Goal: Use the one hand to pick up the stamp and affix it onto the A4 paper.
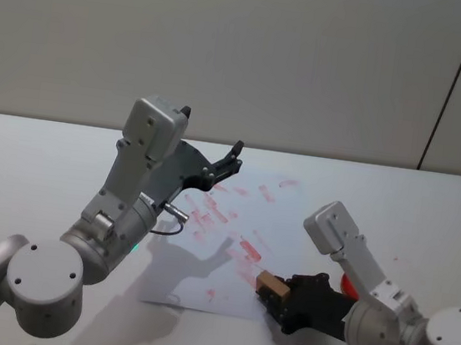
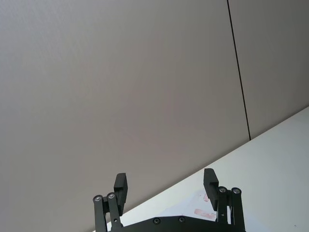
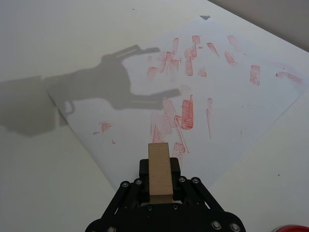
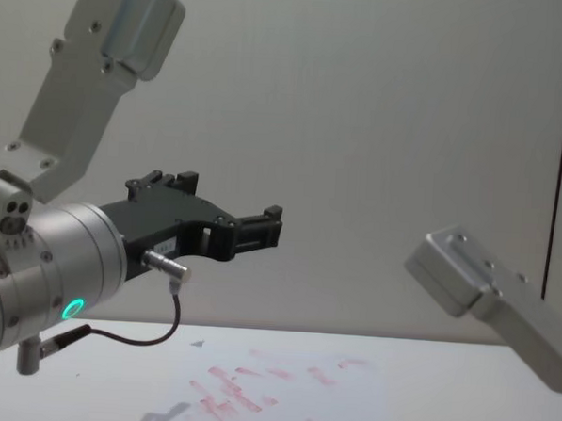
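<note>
My right gripper (image 1: 272,295) is shut on the stamp (image 1: 271,284), a small light-brown wooden block. In the right wrist view the stamp (image 3: 159,166) sticks out from between the black fingers of that gripper (image 3: 159,181), over the near edge of the A4 paper (image 3: 231,96). Whether it touches the sheet I cannot tell. The A4 paper (image 1: 284,213) lies flat on the white table, dotted with red imprints. My left gripper (image 1: 234,158) hangs open, raised well above the paper's far side. The left wrist view shows this gripper (image 2: 165,186) empty with its fingers apart, and the chest view shows it (image 4: 271,224) high over the A4 paper (image 4: 281,380).
A red object (image 1: 350,284) lies on the table just behind my right arm, its edge (image 3: 289,228) also showing in the right wrist view. The left arm's shadow (image 3: 120,82) falls across the paper. A grey wall stands behind the table.
</note>
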`<state>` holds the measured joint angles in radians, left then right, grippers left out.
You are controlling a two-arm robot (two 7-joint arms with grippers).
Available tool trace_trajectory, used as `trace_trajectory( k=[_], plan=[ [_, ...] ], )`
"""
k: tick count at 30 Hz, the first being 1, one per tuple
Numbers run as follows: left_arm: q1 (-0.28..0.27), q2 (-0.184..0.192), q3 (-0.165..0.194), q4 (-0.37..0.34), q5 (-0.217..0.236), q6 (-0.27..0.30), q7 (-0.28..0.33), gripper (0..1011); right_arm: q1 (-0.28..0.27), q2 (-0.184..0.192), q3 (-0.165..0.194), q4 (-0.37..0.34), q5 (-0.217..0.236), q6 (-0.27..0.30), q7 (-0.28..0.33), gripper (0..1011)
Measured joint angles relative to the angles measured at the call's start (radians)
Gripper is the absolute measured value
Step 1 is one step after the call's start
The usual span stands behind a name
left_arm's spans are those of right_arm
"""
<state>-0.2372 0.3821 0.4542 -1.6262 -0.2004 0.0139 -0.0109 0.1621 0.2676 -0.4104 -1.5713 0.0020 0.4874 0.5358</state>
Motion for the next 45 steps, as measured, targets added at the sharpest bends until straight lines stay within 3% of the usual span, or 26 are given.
trace_trajectory(
  k=[12,22,32,45],
  plan=[
    [0.000,0.000,0.000,0.000,0.000,0.000,0.000,1003,0.015,-0.014,-0.013,0.033,-0.021,-0.002,-0.001,220],
    [0.000,0.000,0.000,0.000,0.000,0.000,0.000,1003,0.024,-0.021,-0.014,0.043,-0.011,-0.029,-0.023,220],
    [0.000,0.000,0.000,0.000,0.000,0.000,0.000,1003,0.046,-0.020,0.024,-0.020,0.059,-0.059,-0.074,220],
    [0.000,0.000,0.000,0.000,0.000,0.000,0.000,1003,0.017,0.047,0.099,-0.119,0.162,-0.035,-0.163,220]
  ],
)
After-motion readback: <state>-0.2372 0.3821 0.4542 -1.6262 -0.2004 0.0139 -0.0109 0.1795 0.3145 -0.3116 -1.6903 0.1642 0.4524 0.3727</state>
